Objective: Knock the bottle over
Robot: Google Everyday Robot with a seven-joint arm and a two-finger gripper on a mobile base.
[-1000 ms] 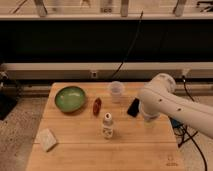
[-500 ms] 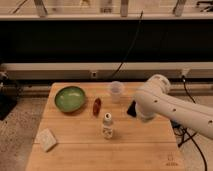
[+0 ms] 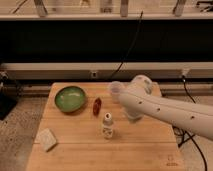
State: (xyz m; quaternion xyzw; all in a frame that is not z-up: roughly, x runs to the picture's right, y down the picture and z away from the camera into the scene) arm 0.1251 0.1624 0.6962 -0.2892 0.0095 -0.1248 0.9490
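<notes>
The bottle (image 3: 107,126) stands upright near the middle of the wooden table (image 3: 75,152); it is small and whitish with a white cap and a pale label. My white arm (image 3: 165,111) reaches in from the right. The gripper (image 3: 129,116) is at its lower left end, just right of the bottle and a little behind it, mostly hidden by the arm's own body. It does not visibly touch the bottle.
A clear plastic cup (image 3: 116,90) stands behind the arm's end. A small red oval object (image 3: 97,106) lies behind the bottle. A green bowl (image 3: 70,98) sits at the back left. A pale block (image 3: 47,139) lies at the front left.
The arm has swung left, bringing the gripper closer to the bottle. The bottle still stands where it was.
</notes>
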